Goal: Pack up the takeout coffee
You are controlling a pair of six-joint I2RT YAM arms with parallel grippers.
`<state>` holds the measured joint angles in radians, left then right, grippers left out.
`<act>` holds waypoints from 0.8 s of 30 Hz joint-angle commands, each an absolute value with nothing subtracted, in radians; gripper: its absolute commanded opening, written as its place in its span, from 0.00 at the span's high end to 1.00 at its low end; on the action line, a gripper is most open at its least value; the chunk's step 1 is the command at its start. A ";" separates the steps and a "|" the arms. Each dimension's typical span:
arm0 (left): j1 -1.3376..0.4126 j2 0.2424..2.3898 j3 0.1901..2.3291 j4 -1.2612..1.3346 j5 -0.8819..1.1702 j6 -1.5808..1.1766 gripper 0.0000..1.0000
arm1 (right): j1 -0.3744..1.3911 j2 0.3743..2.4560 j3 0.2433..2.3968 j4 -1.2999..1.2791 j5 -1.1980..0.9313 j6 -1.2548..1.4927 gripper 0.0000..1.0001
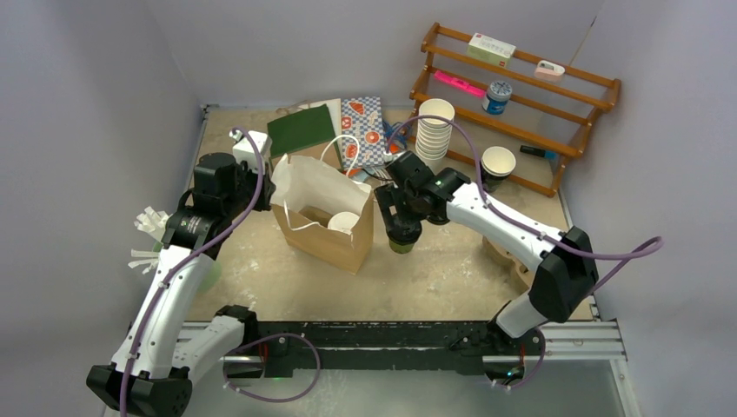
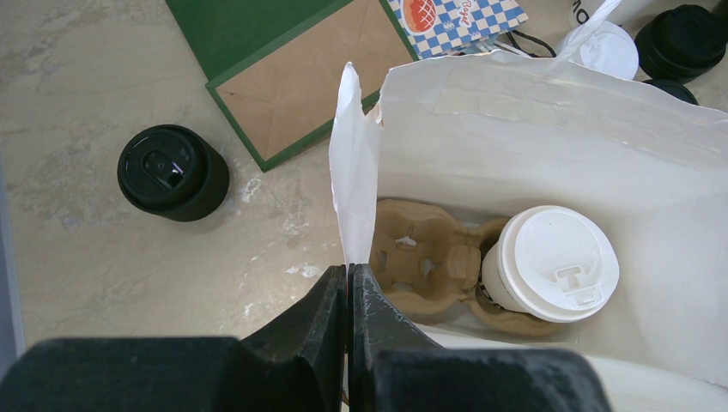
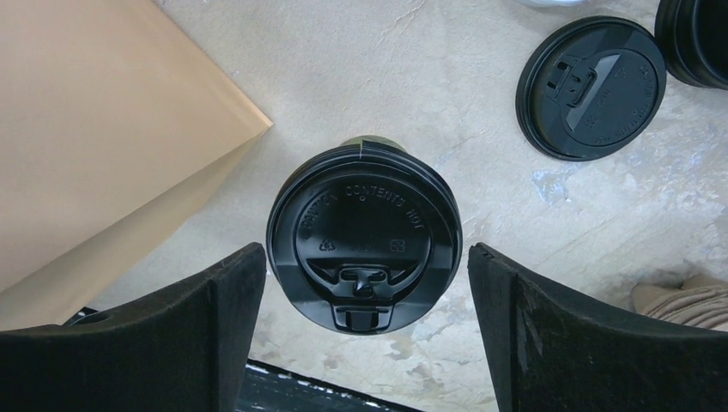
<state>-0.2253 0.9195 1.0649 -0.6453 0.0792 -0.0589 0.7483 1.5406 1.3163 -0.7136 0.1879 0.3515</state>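
Left jaws clamp the rim of the paper bag (image 2: 549, 112) (white-lidded cup (image 2: 554, 262) inside), right jaws gape around the black-lidded cup (image 3: 364, 236), seemingly untouched.

The white-lid cup (image 2: 549, 266) stands upright in a cardboard carrier (image 2: 429, 275) inside the open paper bag (image 2: 549, 112), its lid pressed on. The black-lid cup (image 3: 364, 236) stands upright on the table (image 3: 412, 77) just beside the bag's brown side. Its lid is on, and its olive body barely shows.
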 commanded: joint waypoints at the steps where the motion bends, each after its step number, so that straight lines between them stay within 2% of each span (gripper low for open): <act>1: -0.227 0.910 1.055 -0.657 0.100 -0.049 0.94 | 0.756 1.560 1.302 -0.727 0.185 0.369 0.12; 9: -0.227 0.912 1.054 -0.657 0.101 -0.048 0.95 | 0.758 1.574 1.278 -0.729 0.192 0.383 0.14; 17: -0.227 0.913 1.055 -0.658 0.101 -0.040 0.94 | 0.760 1.572 1.298 -0.751 0.206 0.384 0.28; 20: -0.227 0.915 1.055 -0.654 0.101 -0.041 0.94 | 0.761 1.570 1.309 -0.763 0.211 0.384 0.39; 24: -0.227 0.916 1.055 -0.652 0.104 -0.041 0.95 | 0.761 1.565 1.351 -0.792 0.224 0.385 0.38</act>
